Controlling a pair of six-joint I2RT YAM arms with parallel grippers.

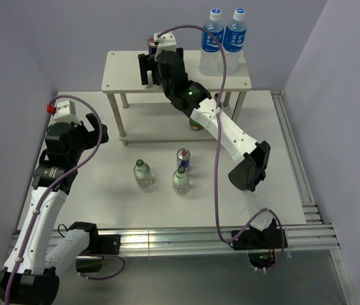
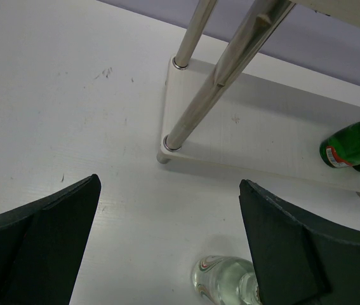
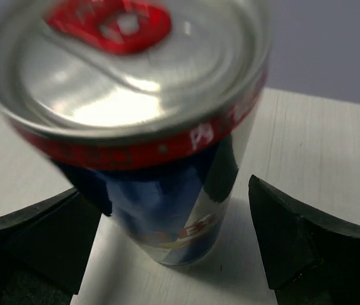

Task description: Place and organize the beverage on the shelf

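The shelf (image 1: 122, 71) stands at the back of the table, with two clear blue-label bottles (image 1: 211, 39) (image 1: 234, 37) on the right of its top board. My right gripper (image 1: 149, 63) is open over the left of the top board. One blue-silver-red can (image 3: 167, 146) stands upright between its fingers, with a gap on the right side. A second can (image 1: 183, 158) and two short green-capped bottles (image 1: 142, 173) (image 1: 181, 180) stand on the table. My left gripper (image 1: 94, 132) is open and empty, left of them. One clear bottle (image 2: 227, 283) shows by its right finger.
A dark green bottle with a red label (image 2: 351, 147) sits on the shelf's lower board (image 2: 256, 121), partly hidden under my right arm in the top view (image 1: 195, 122). Silver legs (image 2: 205, 82) stand ahead of my left gripper. Grey walls enclose the table.
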